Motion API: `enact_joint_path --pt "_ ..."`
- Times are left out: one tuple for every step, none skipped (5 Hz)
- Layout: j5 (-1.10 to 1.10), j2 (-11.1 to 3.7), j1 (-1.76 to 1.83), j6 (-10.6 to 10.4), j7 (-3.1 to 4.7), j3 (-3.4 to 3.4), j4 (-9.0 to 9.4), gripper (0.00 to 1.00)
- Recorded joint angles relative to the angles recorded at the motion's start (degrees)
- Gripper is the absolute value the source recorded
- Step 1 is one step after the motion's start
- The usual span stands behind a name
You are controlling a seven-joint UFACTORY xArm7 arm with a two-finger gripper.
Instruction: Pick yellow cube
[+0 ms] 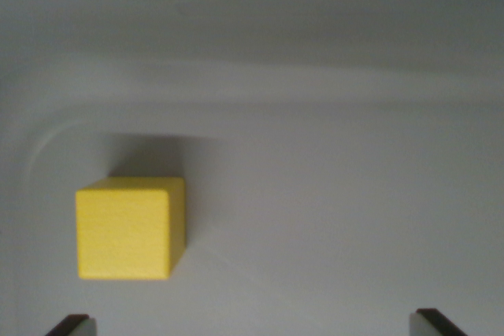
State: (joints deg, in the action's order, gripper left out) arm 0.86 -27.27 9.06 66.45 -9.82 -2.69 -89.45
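Yellow cube (pixel 130 228) sat on a pale grey surface (pixel 339 218), in the lower left of the wrist view, resting flat, one broad face toward the camera and a narrower side face showing on the wrist view's right. Soft shadow behind and above it on the surface. Edges slightly blurred.

Claw (pixel 256 326) spread wide and released, nothing between its tips. Only the two dark fingertips (pixel 72 325) visible, poking in at the bottom edge, one near the wrist view's left corner, the other well over toward the wrist view's right. Cube apart from both tips, lying just above the left one and not touching it; well apart from the right one. Not centred between the tips, but offset strongly to the wrist view's left.

Beyond the cube, a faint curved ridge or lip in the grey surface, bending from the wrist view's left edge and running across the upper part of the frame; above that, darker grey bands, too blurred to tell apart. Cube not yet gripped, resting free on the surface.
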Motion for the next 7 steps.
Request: enact_joint_path --pt "0.0 0.0 0.0 0.0 0.0 0.0 0.0 0.0" --pt "-0.18 -2.54 0.69 -2.3 -0.71 -0.52 0.05 0.0" --pt "-0.18 -2.54 0.69 -2.3 -0.71 -0.52 0.05 0.0" --pt "-0.34 -4.92 1.34 -4.4 -1.37 -1.01 0.1 0.0" --pt "-0.34 -4.92 1.34 -4.4 -1.37 -1.01 0.1 0.0" --pt "-0.48 -6.98 1.9 -6.2 -1.95 -1.43 0.14 0.0" --pt "-0.48 -6.98 1.9 -6.2 -1.95 -1.43 0.14 0.0"
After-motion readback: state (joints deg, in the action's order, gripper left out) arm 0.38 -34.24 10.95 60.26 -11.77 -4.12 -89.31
